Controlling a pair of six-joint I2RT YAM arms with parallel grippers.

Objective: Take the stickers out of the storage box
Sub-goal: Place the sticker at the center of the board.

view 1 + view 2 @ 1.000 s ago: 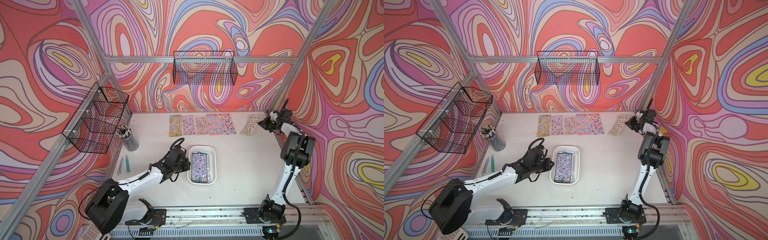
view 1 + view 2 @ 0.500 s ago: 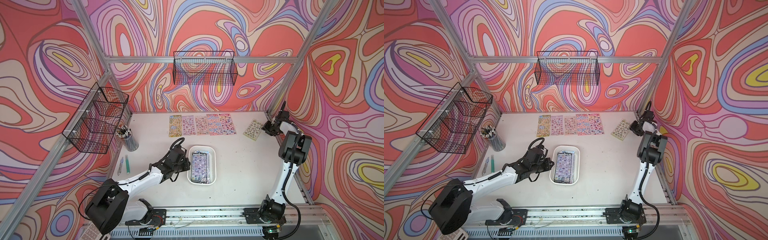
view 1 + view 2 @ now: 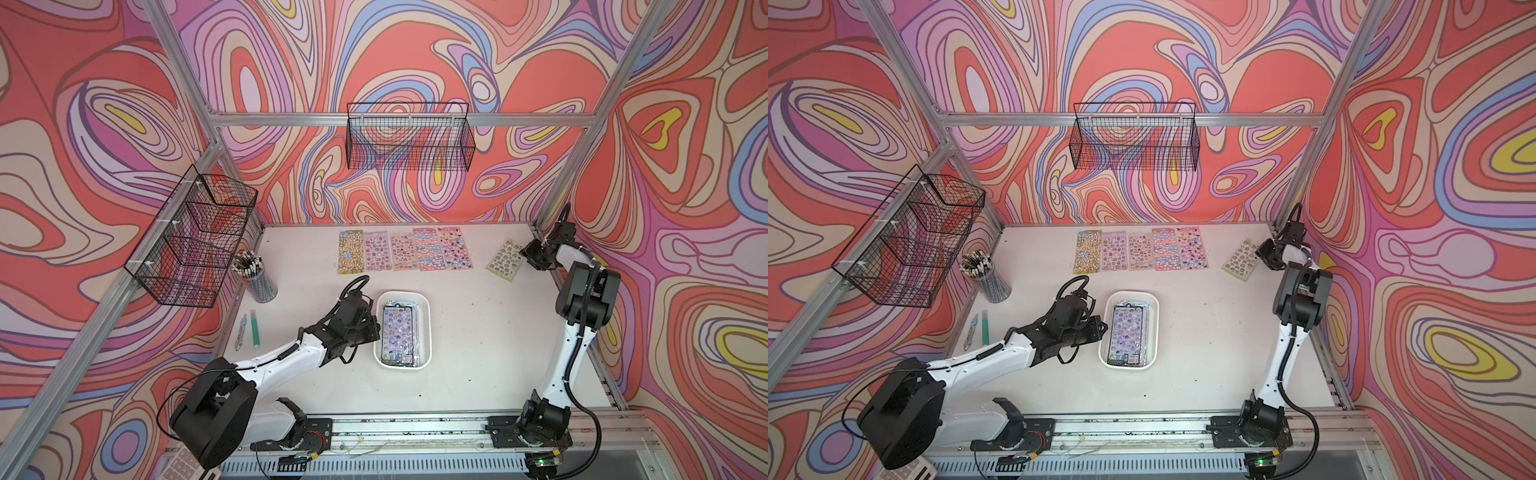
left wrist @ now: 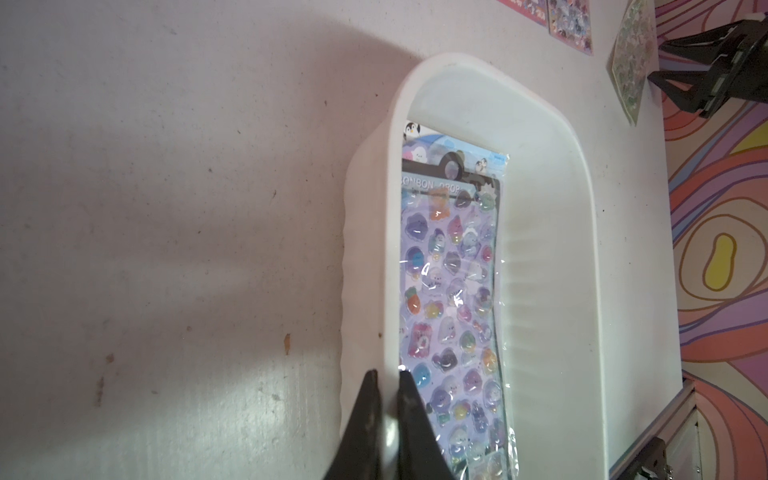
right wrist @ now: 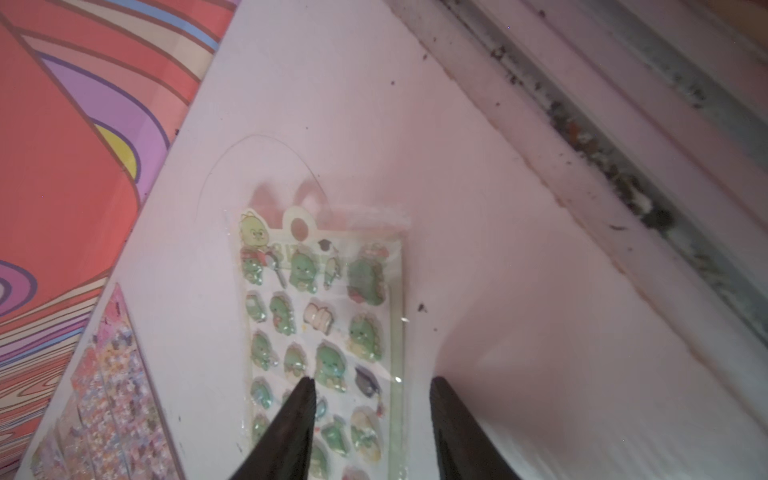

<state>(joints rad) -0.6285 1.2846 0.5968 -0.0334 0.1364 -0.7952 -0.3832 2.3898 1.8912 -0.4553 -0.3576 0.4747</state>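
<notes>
The left hand (image 4: 386,376) is pinched shut on the left rim of the white storage box (image 3: 426,328) in the middle of the worktop (image 3: 478,353), and a pile of stickers (image 3: 398,332) lies inside, right beside that hand. Five sticker sheets (image 3: 405,249) lie in a row at the back. Far right, the right hand (image 5: 370,384) is open, and a yellow-green sheet (image 5: 328,316) lies flat on the worktop below its spread fingers, not held.

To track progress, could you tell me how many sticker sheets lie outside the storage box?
6: five in a row near the back wall, one yellow-green sheet apart by the right gripper. More sit stacked inside the storage box.
</notes>
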